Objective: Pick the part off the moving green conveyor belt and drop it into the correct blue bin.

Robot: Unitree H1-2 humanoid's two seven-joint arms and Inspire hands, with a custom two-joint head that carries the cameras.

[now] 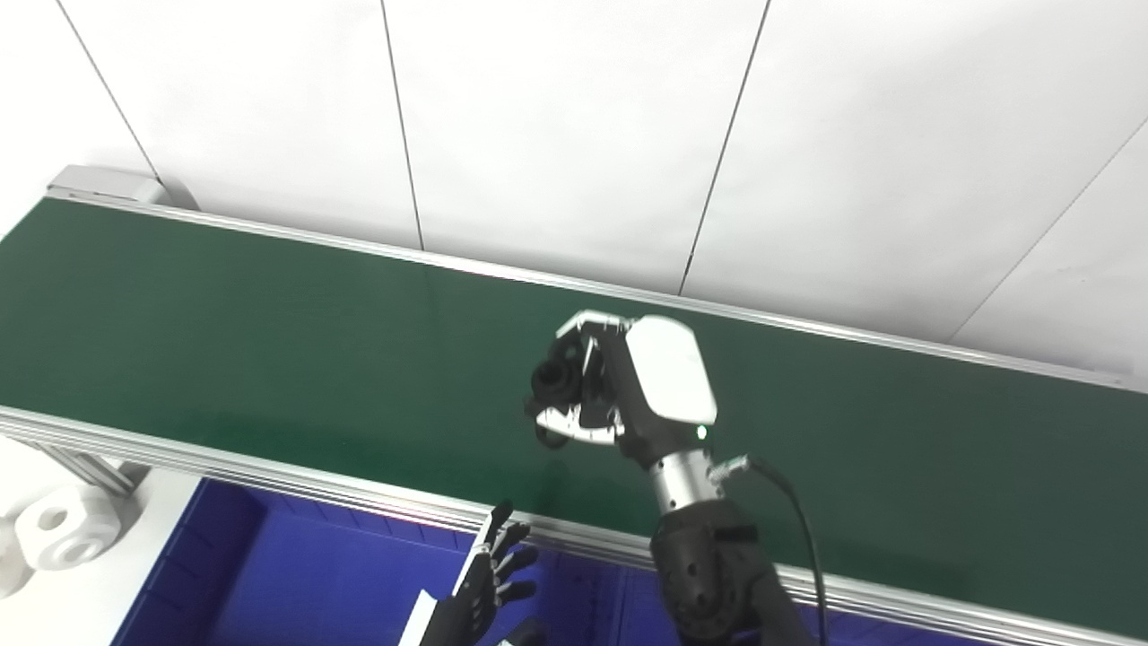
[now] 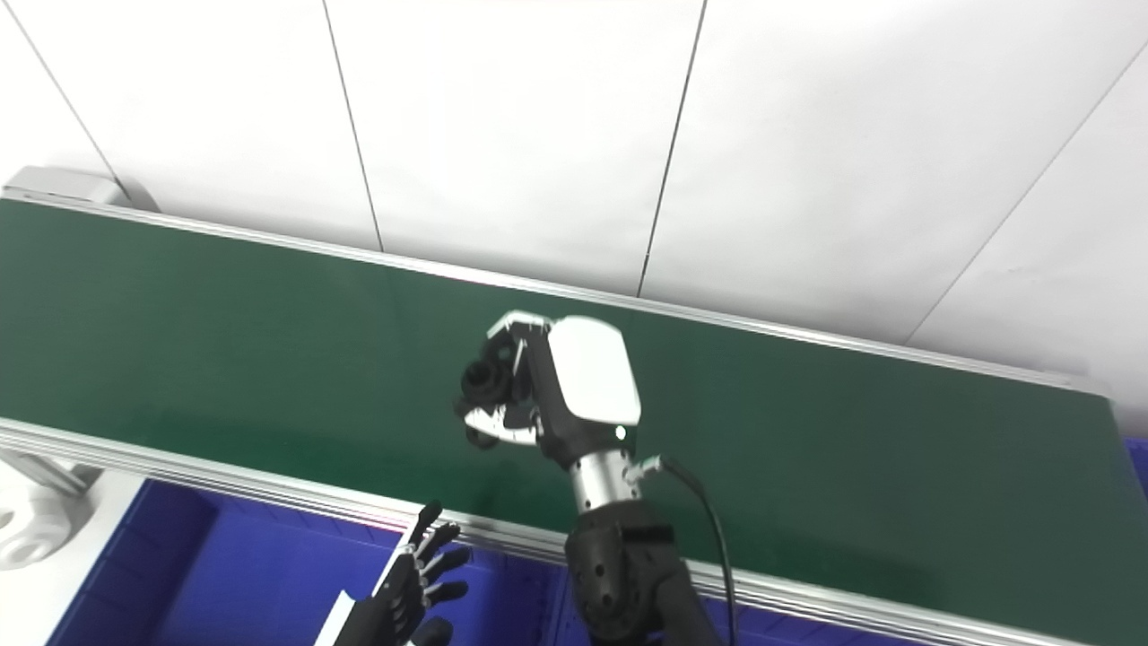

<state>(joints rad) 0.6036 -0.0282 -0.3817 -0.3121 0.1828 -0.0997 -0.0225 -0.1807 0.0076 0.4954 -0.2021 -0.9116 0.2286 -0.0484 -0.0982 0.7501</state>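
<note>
A small black round part [image 1: 556, 379] is held in my right hand [image 1: 619, 386], whose fingers curl around it above the middle of the green conveyor belt [image 1: 269, 341]. In the right eye view the same part [image 2: 485, 381] shows at the hand's [image 2: 556, 390] left side. My left hand [image 1: 489, 583] hovers low at the bottom of the picture, fingers spread apart and holding nothing, over the blue bin [image 1: 296, 574] in front of the belt.
The belt's aluminium front rail [image 1: 269, 475] runs between the belt and the bin. White round parts [image 1: 54, 529] lie at the lower left outside the bin. A black cable [image 1: 798, 529] trails from my right wrist. White wall panels stand behind the belt.
</note>
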